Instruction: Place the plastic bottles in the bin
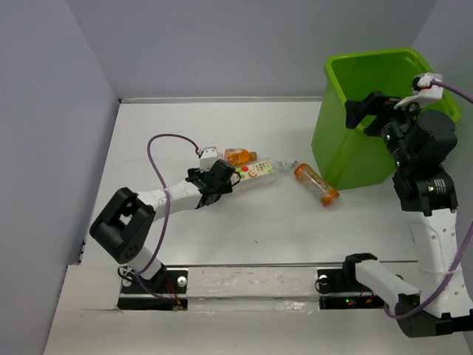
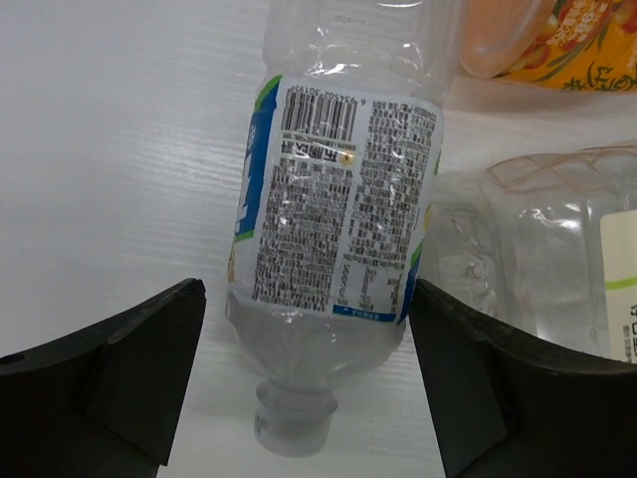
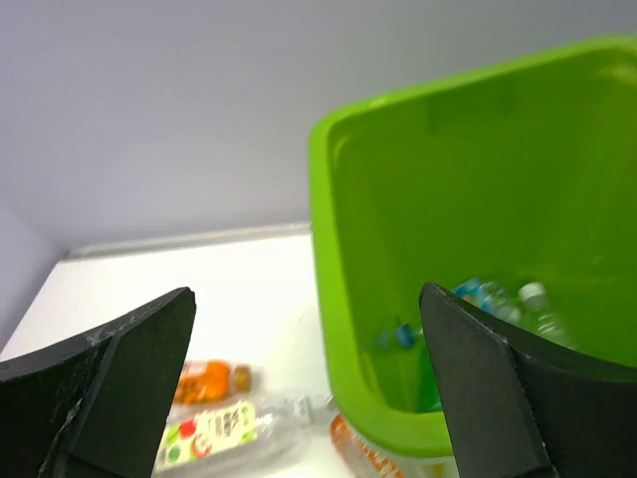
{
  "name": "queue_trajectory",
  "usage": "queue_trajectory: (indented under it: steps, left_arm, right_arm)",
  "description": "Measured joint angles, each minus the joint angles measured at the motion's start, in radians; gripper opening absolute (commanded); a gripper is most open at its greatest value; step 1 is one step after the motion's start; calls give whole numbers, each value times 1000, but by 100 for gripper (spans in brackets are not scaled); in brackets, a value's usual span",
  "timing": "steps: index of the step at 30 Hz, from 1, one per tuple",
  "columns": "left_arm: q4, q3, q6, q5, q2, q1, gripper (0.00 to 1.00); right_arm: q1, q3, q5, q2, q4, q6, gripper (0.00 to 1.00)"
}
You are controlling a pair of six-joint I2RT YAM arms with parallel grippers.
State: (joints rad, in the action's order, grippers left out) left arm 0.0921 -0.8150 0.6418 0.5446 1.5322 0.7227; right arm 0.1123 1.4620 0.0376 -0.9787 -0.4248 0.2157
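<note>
My left gripper (image 2: 307, 329) is open and low over the table, its fingers either side of a lying clear plastic bottle (image 2: 338, 219) with a white and blue label, cap toward the camera. A gap shows at the left finger (image 2: 129, 378); the right finger stands close against the label. Beside it lie another clear bottle (image 2: 557, 259) and an orange bottle (image 2: 547, 40). A second orange bottle (image 1: 316, 183) lies by the lime-green bin (image 1: 347, 159). My right gripper (image 1: 358, 115) hangs open and empty over the bin's rim (image 3: 328, 249). Several bottles (image 3: 498, 299) lie inside the bin.
Grey walls close in the white table at the left and back. The bin stands at the far right, against the right wall. The left arm's purple cable (image 1: 159, 151) loops above the table beside the left arm.
</note>
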Motion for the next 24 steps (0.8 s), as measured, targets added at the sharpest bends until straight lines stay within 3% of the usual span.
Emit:
queue_trajectory:
  steps: [6,10,18,24]
  left_arm:
    - [-29,-26,-15,10,54,-18,44]
    - [-51,-11,-18,14,39,-19,29]
    - [-55,115,-17,11,-243,-19,20]
    - [-60,206,-16,-44,-608,-20,16]
  right_arm:
    - [71,-169,-153,23,38,40,100]
    - [227,-236,-186,59,66,75,100]
    - [582,-300,-147,-29,90,123,100]
    - [669,-357,-178,-109,235,214,100]
